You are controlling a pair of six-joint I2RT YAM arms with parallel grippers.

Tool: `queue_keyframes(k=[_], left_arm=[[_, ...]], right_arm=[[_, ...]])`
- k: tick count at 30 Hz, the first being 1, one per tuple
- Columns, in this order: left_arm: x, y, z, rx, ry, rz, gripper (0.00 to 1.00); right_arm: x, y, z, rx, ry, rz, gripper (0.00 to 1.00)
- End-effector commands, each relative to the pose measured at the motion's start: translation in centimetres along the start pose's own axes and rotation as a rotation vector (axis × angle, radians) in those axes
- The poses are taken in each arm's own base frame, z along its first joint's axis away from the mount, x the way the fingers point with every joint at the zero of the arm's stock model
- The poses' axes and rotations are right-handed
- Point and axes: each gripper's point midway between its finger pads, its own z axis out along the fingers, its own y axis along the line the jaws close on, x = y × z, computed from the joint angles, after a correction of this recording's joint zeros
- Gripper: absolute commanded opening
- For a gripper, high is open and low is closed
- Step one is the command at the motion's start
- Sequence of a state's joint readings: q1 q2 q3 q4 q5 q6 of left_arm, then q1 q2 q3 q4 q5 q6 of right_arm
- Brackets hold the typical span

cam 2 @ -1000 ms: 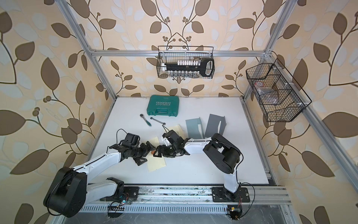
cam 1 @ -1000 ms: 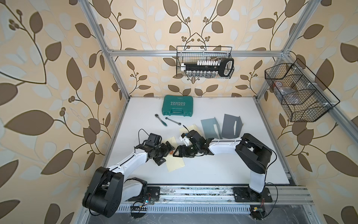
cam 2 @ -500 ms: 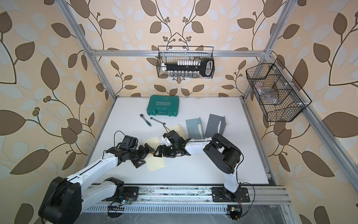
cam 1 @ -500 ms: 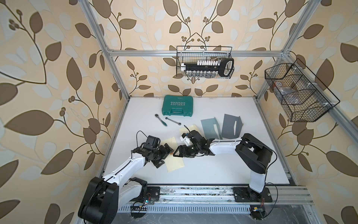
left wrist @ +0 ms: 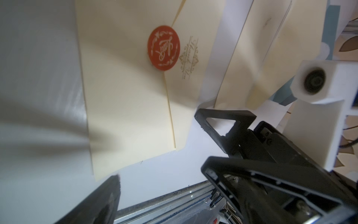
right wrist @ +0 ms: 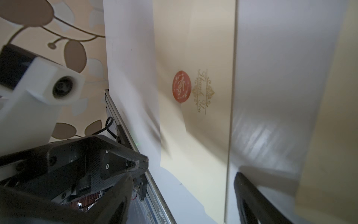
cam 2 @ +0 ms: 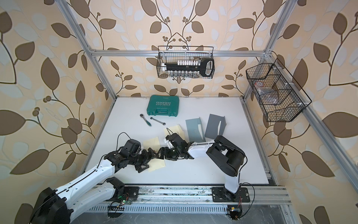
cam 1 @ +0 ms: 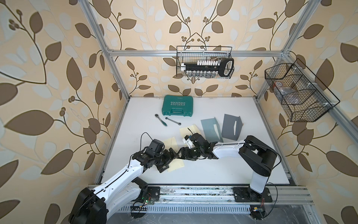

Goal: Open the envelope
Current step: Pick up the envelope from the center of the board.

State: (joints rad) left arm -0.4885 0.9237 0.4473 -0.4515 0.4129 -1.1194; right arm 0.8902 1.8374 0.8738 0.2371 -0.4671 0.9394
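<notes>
- Cream envelope [cam 1: 177,165] lies flat on the desk [cam 1: 213,174], lower centre, red seal [left wrist: 163,48] on its flap.
- The left jaws gape wide over it; the right jaws, wide too, hover alongside, gripping nothing.

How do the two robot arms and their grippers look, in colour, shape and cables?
The left arm and right arm have white shells with black joints and black bases. The left gripper and right gripper are black; their fingers are hollow triangular frames. A white camera block sits on each wrist, and a thin black cable loops above the left wrist.
</notes>
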Motion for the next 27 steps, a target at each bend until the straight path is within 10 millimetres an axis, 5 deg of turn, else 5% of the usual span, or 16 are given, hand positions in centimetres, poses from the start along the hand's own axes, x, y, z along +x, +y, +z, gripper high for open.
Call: queue_keyframes(k=[1, 15, 22, 27], left_arm=[[0.0, 1.6, 0.5, -0.067, -0.007, -0.03, 0.95], [-0.2, 5.0, -0.1, -0.215, -0.062, -0.113, 0.95], [-0.7, 4.6, -0.5, -0.168, -0.104, -0.111, 0.94], [-0.9, 1.6, -1.2, -0.022, -0.124, -0.048, 0.92]], right_arm=[[2.3, -3.7, 0.1, 0.122, 0.036, 0.074, 0.83], [2.8, -3.6, 0.5, 0.109, 0.046, 0.079, 0.82], [2.5, -3.2, 0.1, 0.097, 0.027, 0.059, 0.76], [2.4, -3.3, -0.1, 0.102, 0.016, 0.059, 0.76]])
